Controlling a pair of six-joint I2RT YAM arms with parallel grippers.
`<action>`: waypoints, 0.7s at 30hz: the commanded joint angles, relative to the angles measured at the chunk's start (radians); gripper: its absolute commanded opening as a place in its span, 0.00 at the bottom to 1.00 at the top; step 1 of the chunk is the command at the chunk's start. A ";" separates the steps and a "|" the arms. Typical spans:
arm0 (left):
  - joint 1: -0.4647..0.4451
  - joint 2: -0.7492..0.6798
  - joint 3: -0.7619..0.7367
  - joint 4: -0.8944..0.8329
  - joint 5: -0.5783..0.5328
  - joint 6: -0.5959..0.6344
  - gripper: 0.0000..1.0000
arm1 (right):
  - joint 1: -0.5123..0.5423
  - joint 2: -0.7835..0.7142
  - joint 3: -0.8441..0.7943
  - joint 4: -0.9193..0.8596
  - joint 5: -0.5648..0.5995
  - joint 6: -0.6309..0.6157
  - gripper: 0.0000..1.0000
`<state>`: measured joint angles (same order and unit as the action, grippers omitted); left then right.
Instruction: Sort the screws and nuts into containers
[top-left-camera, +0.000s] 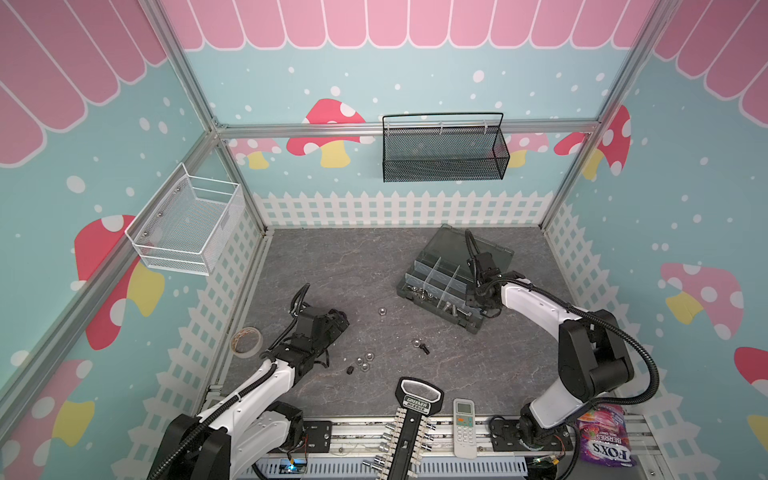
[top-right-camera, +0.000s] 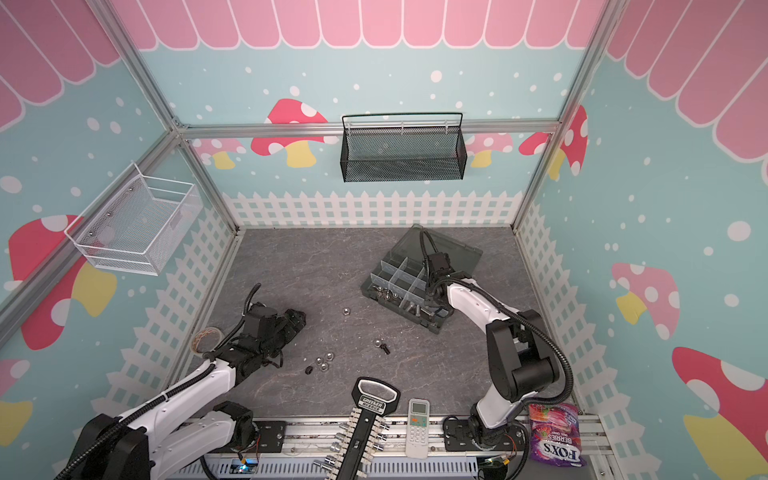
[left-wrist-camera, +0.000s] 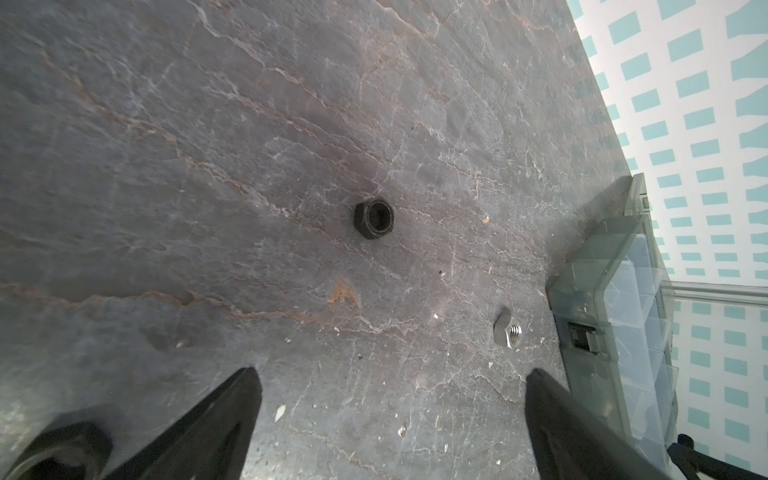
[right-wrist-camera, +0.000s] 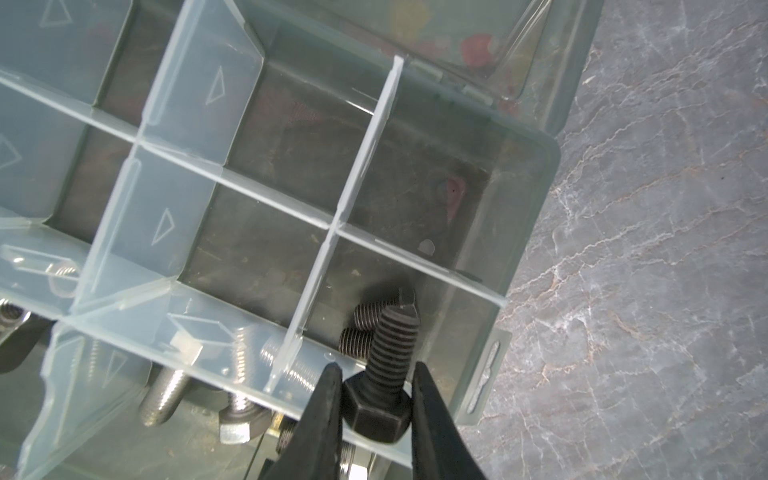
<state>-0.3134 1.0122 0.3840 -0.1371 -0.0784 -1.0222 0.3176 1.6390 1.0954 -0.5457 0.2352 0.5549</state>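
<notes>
My right gripper (right-wrist-camera: 376, 368) is shut on the hex head of a black screw (right-wrist-camera: 388, 353). It holds the screw over a corner compartment of the grey organiser box (right-wrist-camera: 523, 232), where other black screws (right-wrist-camera: 365, 328) lie. Silver screws (right-wrist-camera: 245, 374) fill the neighbouring compartment. In both top views this gripper (top-left-camera: 478, 305) hangs over the box's (top-left-camera: 440, 266) near right corner. My left gripper (left-wrist-camera: 392, 374) is open above bare table, with a black nut (left-wrist-camera: 374, 219) and a silver nut (left-wrist-camera: 509, 330) ahead of it. Loose nuts (top-left-camera: 364, 360) and a black screw (top-left-camera: 424, 349) lie mid-table.
A tape roll (top-left-camera: 246, 341) lies left of my left arm. A socket rack (top-left-camera: 409, 432), a remote (top-left-camera: 464, 428) and a candy bag (top-left-camera: 606, 440) line the front edge. A black mesh basket (top-left-camera: 444, 149) and a white wire basket (top-left-camera: 187, 224) hang on the walls.
</notes>
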 joint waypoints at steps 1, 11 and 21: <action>0.010 -0.003 -0.005 -0.010 -0.023 -0.022 1.00 | -0.011 0.022 0.030 0.015 0.006 -0.019 0.26; 0.010 0.006 0.005 -0.013 -0.021 -0.021 1.00 | -0.018 -0.001 0.040 0.018 -0.025 -0.031 0.47; 0.009 0.013 0.010 -0.021 -0.029 -0.025 1.00 | -0.004 -0.107 -0.005 0.021 -0.082 -0.043 0.49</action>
<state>-0.3088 1.0176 0.3840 -0.1417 -0.0792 -1.0225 0.3073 1.5810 1.1107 -0.5232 0.1791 0.5236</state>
